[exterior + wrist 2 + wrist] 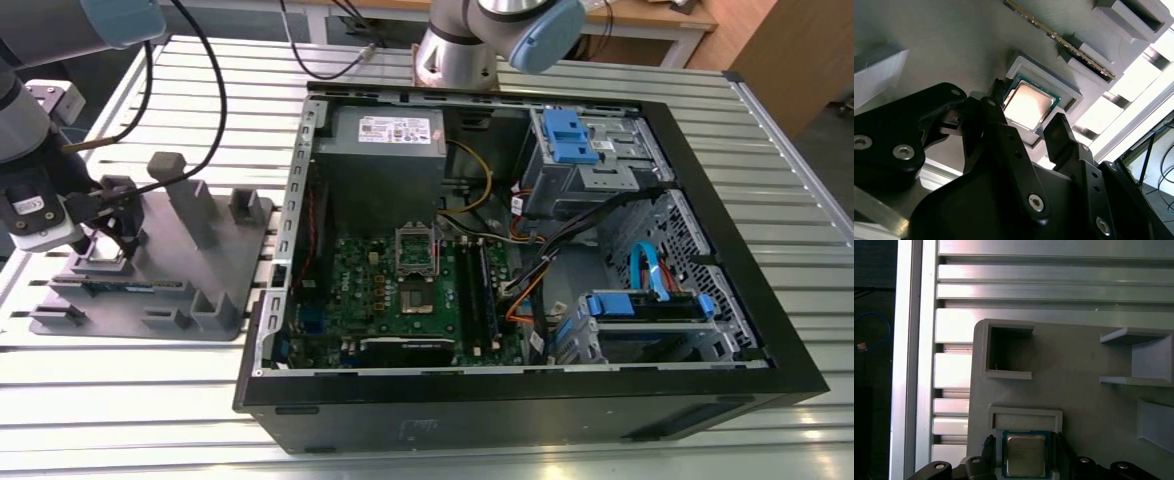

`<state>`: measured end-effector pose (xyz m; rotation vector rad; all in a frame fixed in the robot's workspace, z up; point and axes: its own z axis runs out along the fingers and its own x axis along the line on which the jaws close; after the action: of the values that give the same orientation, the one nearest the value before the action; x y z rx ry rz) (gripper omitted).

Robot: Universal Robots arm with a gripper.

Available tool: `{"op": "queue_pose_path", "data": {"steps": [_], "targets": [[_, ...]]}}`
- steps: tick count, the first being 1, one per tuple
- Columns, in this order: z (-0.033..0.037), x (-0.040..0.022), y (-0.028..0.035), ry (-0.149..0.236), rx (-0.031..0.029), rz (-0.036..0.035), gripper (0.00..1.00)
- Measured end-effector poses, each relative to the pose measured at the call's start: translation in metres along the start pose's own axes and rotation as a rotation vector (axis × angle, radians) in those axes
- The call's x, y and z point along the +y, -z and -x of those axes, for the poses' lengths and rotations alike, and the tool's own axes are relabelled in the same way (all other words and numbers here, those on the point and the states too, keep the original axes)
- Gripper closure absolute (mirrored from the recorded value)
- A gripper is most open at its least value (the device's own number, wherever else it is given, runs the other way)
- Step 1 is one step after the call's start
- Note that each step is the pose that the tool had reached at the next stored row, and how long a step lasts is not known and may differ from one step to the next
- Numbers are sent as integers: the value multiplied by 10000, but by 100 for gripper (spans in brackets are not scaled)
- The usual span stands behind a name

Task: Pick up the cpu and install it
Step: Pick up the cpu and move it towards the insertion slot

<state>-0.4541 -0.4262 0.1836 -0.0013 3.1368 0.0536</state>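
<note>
The cpu (1029,105) lies flat in a shallow square pocket of the grey holder tray (954,45), its dull silver top facing up; in the first wrist view the cpu (1025,454) sits in the same pocket. My gripper (1026,112) is lowered over it, open, with one black finger (996,102) on each side of the chip and a small gap to its edges. In the exterior view my gripper (110,238) stands over the tray (200,300) at the exterior view's left. The motherboard socket (416,298) lies in the open computer case (534,390), its metal frame raised.
A memory stick (1064,42) lies in a slot of the tray beside the cpu pocket. Tall grey posts (171,175) rise from the tray close to my gripper. Cables (200,90) hang from the arm. The slatted metal table (134,400) carries tray and case.
</note>
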Motion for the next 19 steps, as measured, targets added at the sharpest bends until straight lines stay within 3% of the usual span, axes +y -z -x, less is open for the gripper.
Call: {"op": "queue_pose_path", "data": {"steps": [9,11,19], "targets": [[0,0,0,0,-1,1,43],[0,0,1,1,1,-1,53],[0,0,1,0,0,0,53]]}}
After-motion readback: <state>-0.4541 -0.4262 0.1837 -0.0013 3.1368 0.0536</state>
